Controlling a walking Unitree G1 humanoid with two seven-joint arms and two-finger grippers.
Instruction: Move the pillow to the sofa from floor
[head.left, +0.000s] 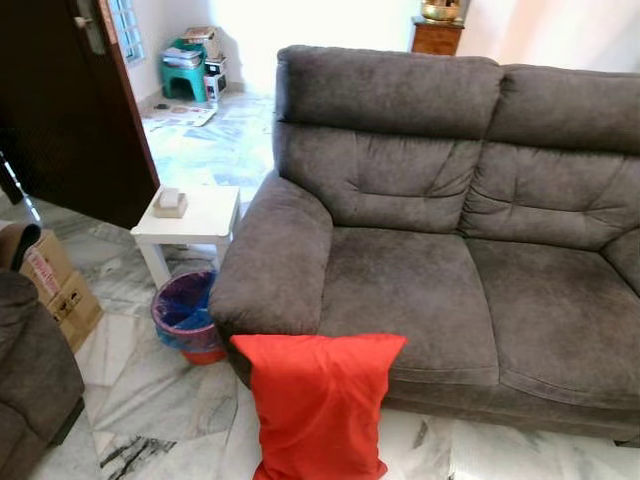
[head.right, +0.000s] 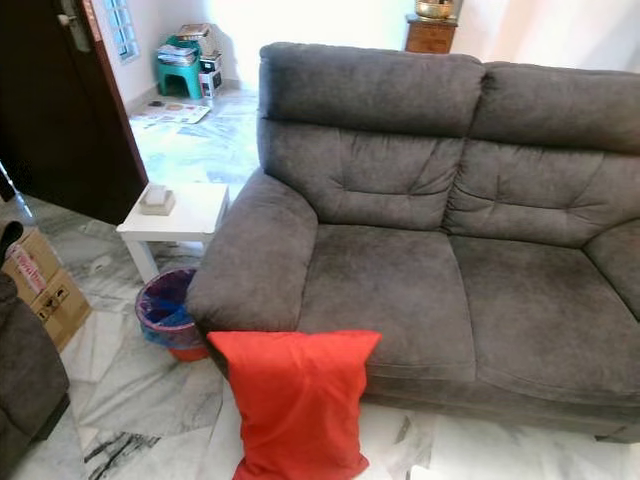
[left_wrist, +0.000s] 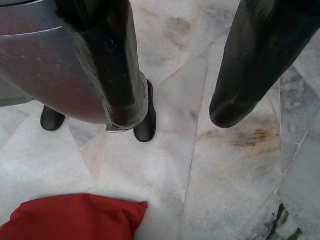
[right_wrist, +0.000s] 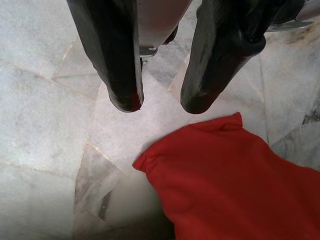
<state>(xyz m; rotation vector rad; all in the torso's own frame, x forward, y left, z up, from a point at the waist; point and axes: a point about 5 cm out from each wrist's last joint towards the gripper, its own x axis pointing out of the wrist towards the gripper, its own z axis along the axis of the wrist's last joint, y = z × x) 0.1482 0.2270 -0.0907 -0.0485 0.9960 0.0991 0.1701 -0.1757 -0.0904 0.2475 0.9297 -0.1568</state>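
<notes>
**Red pillow leaning on the sofa front, both claws hanging open above the floor**

Standing nearest the head camera, the red pillow (head.left: 318, 405) is resting its lower edge on the marble floor (head.left: 160, 400) and leaning its top against the front of the grey sofa (head.left: 420, 280), just below the left seat cushion. It is looking soft and lightly stuffed, sagging a little at the corners, so it is probably light and will fold or droop if pinched at one point. Its cloth cover looks easy to grip; taking hold at the two upper corners, or squeezing the sides between both claws, seems the safer choice.

The left gripper (left_wrist: 172, 110) is hanging over bare marble with its fingers spread apart and a corner of the pillow nearby. The right gripper (right_wrist: 160, 102) is also hovering with fingers apart, empty, close above another pillow corner.

Beside the sofa arm, a red bin (head.left: 186, 318) lined with a blue bag is sitting in front of the white side table (head.left: 190, 222); its contents cannot be made out. A cardboard box (head.left: 58, 290) is standing further left.
</notes>
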